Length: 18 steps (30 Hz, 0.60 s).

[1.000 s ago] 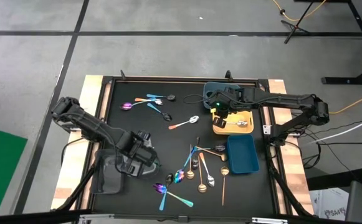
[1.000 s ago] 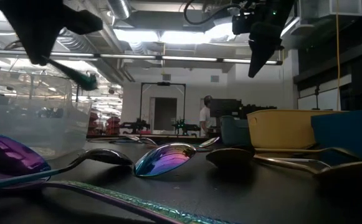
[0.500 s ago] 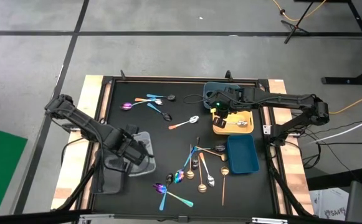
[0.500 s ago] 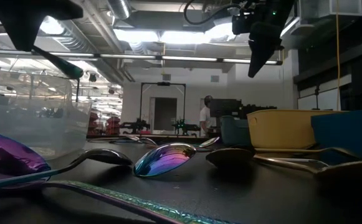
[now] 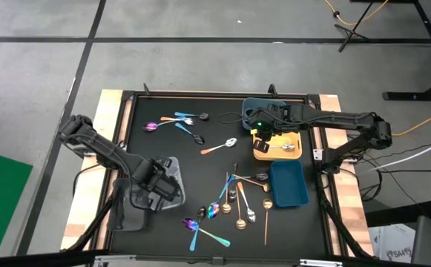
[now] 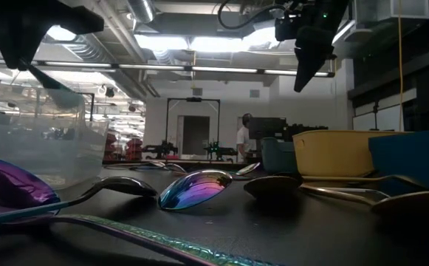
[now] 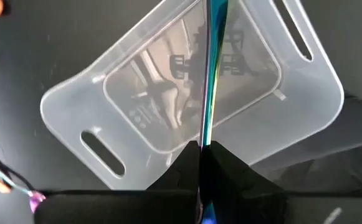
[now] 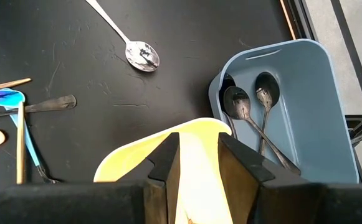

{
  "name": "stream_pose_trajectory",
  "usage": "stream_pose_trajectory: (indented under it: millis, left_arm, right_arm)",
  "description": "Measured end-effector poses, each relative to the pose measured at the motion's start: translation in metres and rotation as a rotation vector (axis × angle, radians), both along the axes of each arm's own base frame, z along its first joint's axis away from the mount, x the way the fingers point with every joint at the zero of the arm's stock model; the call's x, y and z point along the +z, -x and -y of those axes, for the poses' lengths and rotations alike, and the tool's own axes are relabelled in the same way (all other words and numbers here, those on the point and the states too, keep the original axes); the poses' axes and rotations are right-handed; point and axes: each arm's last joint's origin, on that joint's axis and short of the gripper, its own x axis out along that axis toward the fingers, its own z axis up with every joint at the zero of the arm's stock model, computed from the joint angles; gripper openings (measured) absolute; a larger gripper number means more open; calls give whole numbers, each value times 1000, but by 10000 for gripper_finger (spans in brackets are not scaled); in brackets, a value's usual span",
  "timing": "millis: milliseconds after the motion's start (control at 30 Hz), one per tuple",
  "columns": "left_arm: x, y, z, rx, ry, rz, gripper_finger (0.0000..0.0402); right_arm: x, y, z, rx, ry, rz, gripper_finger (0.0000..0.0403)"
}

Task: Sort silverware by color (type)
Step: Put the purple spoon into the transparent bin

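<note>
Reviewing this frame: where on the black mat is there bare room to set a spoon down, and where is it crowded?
Bare mat lies between the far spoon group and the clear tray, and at the near right corner beside the dark blue tray. Crowded: the spoon cluster at near centre, and the yellow tray under the right gripper.

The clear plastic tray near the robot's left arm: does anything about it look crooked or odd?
Yes. The clear tray sits skewed to the table's edges, unlike the blue tray. The left hand holds an iridescent spoon over it.
</note>
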Motion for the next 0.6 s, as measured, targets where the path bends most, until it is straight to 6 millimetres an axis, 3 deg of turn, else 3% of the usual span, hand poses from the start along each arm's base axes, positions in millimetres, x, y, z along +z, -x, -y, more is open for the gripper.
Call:
stream_pose_trajectory:
  millis: [600]
  left_arm:
    - [-5,-7,-6,-28,2,31,10]
  right_arm:
    - [0,0,0,0,0,0,97]
